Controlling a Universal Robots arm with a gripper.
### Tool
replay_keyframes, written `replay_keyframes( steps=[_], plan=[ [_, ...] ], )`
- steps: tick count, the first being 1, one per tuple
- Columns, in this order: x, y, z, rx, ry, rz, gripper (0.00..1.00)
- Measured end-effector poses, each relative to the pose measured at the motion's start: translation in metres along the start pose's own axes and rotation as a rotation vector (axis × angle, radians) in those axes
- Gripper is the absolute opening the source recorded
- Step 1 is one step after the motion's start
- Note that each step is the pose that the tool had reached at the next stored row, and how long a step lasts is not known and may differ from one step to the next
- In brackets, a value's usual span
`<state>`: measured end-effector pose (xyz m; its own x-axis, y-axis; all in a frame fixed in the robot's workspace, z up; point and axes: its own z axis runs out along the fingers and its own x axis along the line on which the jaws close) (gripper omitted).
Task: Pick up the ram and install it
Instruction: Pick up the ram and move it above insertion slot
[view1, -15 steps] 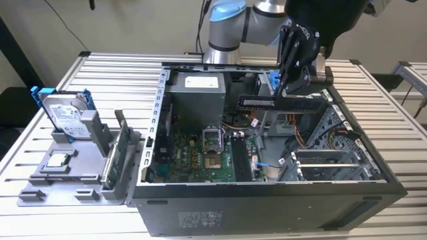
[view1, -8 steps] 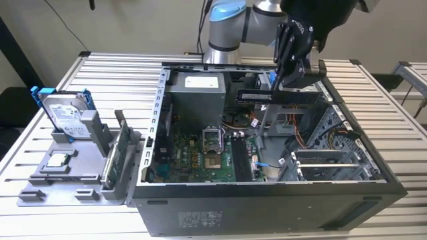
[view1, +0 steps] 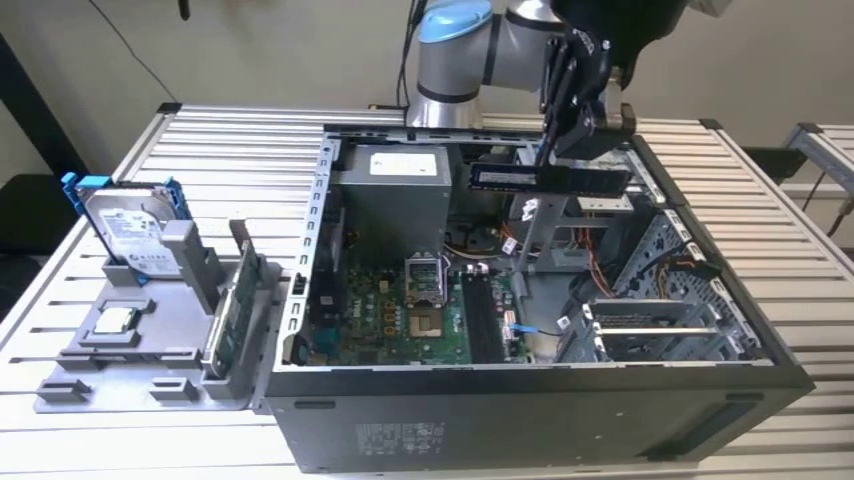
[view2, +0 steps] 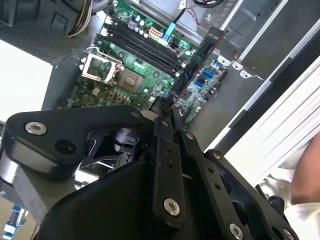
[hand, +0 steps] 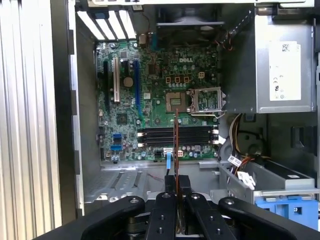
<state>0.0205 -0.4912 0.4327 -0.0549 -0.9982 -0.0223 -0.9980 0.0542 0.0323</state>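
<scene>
- Carry step: the gripper (view1: 587, 150) is clenched on the ram (view1: 547, 180), holding it level and well above the memory slots (view1: 483, 320), inside the open case's outline.
- In both wrist views the ram (hand: 176, 145) (view2: 200, 55) lies crosswise to the memory slots (hand: 177, 135), not touching them.
- Seating, as I judge it, calls for its long edge to run along one slot (none is filled).
- Printed stickers sit on the ram and on the power supply (view1: 400, 185) behind the slots; I leave them unread.
</scene>
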Motion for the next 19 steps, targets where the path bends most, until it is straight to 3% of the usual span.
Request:
replay_keyframes(
  steps=[19],
  plan=[
    [-0.0248,0.0012,0.0054,-0.0002,-0.0029,0.0,0.14]
  ],
)
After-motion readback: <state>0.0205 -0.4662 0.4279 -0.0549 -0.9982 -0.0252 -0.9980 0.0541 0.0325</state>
